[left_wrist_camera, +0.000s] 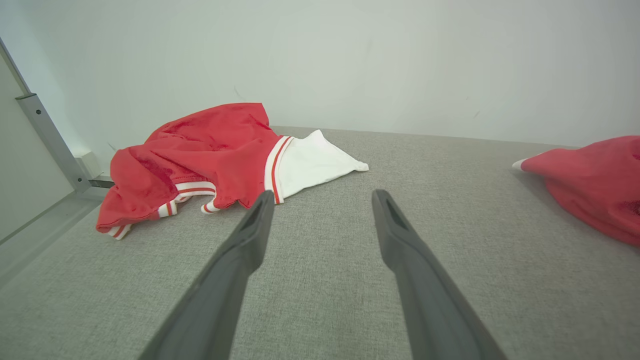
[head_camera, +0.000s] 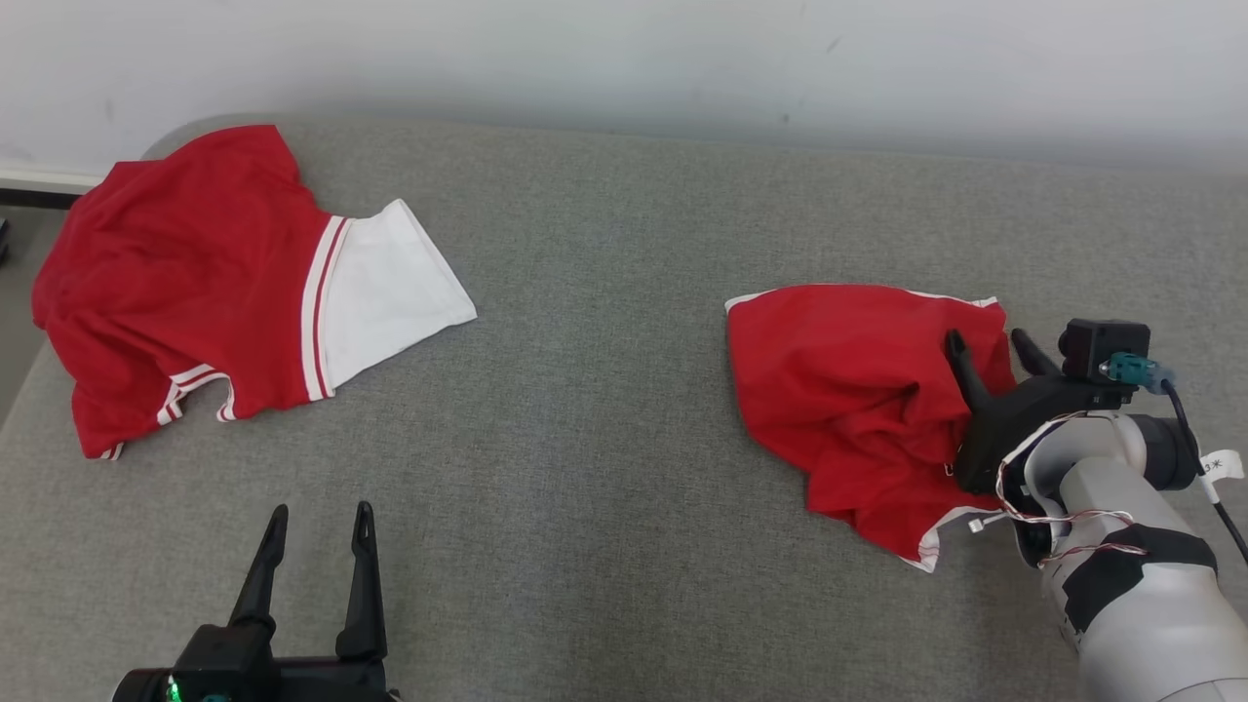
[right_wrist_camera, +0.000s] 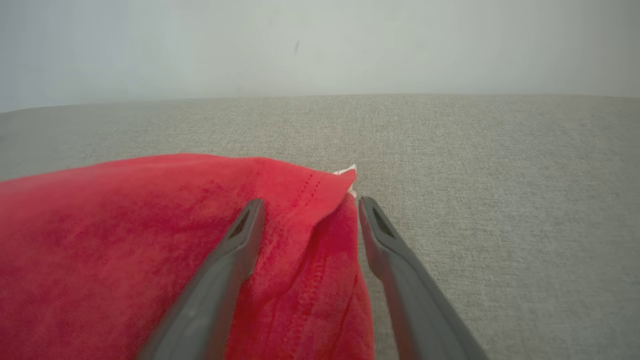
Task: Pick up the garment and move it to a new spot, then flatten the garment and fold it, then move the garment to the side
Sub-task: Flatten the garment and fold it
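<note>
My right gripper (head_camera: 985, 336) stood with its jaws spread wide and clamped on nothing, reaching in over the right-hand edge of the crumpled red garment (head_camera: 848, 380). From my right wrist, one finger (right_wrist_camera: 235, 250) lay over the red cloth and the other (right_wrist_camera: 395, 260) sat just beside the cloth's border, above bare grey weave, with a stitched hem fold and a small white tip of trim between them. That garment lay bunched on the right part of the grey surface (head_camera: 604, 439), about midway between its far and near edges, with white trim showing along its far side and at its near corner.

My left gripper (head_camera: 323, 508) hung open by the near edge, left of the middle, fingers apart over bare cloth and touching nothing. A second garment (head_camera: 185, 283), red with a white panel and red-and-white striped bands, lay rumpled at the far left corner, well apart from both grippers. A pale wall (head_camera: 624, 58) ran behind the far edge.
</note>
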{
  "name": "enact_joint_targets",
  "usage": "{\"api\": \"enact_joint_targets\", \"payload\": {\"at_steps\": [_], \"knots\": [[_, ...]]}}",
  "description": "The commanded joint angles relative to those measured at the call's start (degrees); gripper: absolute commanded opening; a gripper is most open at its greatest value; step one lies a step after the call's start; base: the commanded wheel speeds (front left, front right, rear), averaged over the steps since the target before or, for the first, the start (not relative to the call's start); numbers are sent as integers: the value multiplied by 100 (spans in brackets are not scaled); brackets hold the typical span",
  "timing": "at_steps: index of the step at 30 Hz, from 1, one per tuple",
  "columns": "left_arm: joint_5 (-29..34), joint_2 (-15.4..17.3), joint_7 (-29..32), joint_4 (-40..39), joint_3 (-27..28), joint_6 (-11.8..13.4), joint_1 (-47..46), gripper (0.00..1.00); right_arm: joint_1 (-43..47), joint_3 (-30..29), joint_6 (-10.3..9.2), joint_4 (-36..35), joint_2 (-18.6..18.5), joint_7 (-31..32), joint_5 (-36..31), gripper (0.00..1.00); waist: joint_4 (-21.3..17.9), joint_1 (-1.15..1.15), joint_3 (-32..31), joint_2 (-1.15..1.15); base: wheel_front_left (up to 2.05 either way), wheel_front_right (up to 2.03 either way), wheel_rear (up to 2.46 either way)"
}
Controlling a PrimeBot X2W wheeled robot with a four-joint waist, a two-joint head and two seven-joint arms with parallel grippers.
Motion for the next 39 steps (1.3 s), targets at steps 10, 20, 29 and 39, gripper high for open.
{"api": "enact_joint_targets", "payload": {"at_steps": [10,20,29,39], "knots": [[-16,-22,-19,122,78,-4,67,100,-115,456,-12,-35,88,-516,416,0,-78,-1,-259,-1,0,0,0],[-20,-25,-19,62,242,-12,353,100,926,1425,-12,-2270,145,-612,593,0,-315,-1,-655,-1,0,0,0],[-138,-27,-19,-101,124,132,596,100,2555,1997,-12,-4320,-30,-614,413,0,-342,-1,-652,-1,0,0,0],[-188,-28,-20,-37,161,137,691,100,4569,1631,-12,-5035,-101,-439,129,0,-511,-1,-763,-1,0,0,0]]}}
